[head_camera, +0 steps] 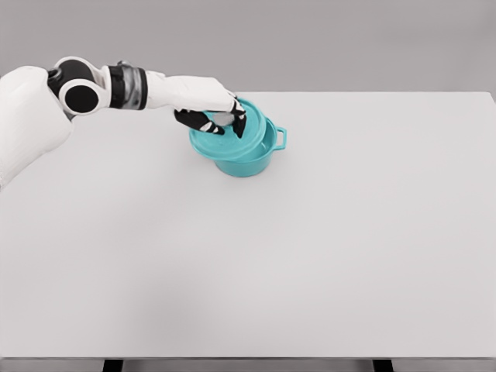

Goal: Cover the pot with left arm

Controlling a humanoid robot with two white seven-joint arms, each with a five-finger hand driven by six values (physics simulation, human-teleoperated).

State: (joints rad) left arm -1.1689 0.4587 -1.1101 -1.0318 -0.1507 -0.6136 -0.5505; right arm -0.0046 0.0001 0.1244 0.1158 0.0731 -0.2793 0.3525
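A teal pot with a side handle on its right stands on the white table, left of the middle toward the far edge. A teal lid lies tilted over the pot's mouth, shifted to the left so the right part of the rim shows. My left hand reaches in from the left, its dark fingers curled around the lid's top; the knob is hidden under them. The right arm does not appear.
Bare white tabletop stretches to the right and toward the front. The table's far edge runs just behind the pot.
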